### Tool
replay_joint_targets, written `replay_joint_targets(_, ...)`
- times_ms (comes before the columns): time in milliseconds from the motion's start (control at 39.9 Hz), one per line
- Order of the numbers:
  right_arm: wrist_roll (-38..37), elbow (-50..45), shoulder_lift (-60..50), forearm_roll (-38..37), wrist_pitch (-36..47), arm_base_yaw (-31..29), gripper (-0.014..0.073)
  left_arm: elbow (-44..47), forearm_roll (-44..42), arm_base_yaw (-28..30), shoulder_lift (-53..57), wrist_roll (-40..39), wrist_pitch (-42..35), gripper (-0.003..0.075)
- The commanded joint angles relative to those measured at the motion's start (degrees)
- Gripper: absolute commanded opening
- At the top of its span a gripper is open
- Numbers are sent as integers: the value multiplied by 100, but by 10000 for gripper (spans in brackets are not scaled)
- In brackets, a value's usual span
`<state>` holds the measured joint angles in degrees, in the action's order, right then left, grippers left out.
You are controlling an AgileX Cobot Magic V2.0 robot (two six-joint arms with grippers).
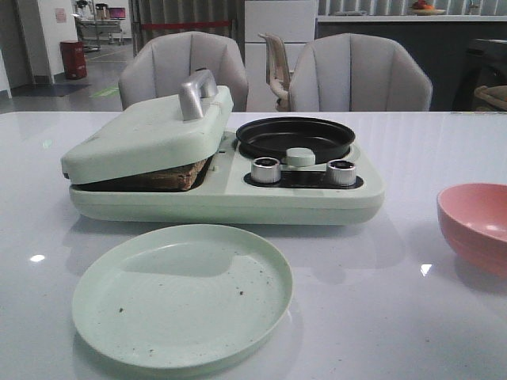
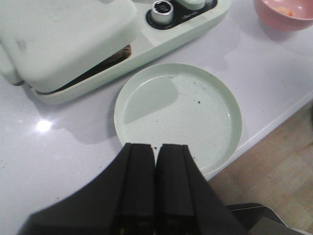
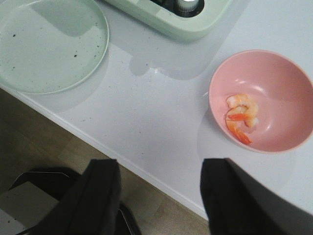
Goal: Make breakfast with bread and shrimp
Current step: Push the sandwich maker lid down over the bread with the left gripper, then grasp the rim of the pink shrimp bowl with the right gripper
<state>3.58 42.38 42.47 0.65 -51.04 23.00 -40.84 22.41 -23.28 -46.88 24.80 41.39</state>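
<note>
White glossy table [image 1: 412, 317] fills your front view, with two grey chairs [image 1: 360, 73] behind it at the upper centre.

At centre left sits the pale green breakfast maker [image 1: 230, 190]. Its lid [image 1: 146, 131] is down but tilted, resting on the bread [image 1: 170, 176], whose brown edge shows in the gap at the lid's right side. So the bread looks already loaded and pressed. You cannot tell from here how many slices lie under the lid.

To the right of the lid, the small black pan [image 1: 295, 138] appears bare, with two silver knobs [image 1: 266, 169] in front of it. The green plate [image 1: 182, 294] at lower centre holds only dark crumbs.

The shrimp [image 3: 240, 116] lies in the pink bowl [image 3: 293, 78], right of centre in the right wrist view; it is untouched.

Your left gripper [image 2: 156, 166] has its fingers nearly closed, probably holding something thin, hovering over the plate's near rim. Your right gripper [image 3: 159, 188] has its fingers wide apart and bare, hanging over the table edge, with the bowl above and to the right of it.

Judging by this, the bread step is done; the shrimp has yet to be picked up and cooked, and nothing is served yet.
</note>
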Motion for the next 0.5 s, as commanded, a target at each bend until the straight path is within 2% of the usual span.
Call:
replay_joint_targets(0,-4,155,-31,-6,342,-9,479,-30,-128,-48,368,-314,-290,101)
replay_joint_targets(476,-4,155,-31,11,628,-9,479,30,-128,-48,516,-314,-290,101)
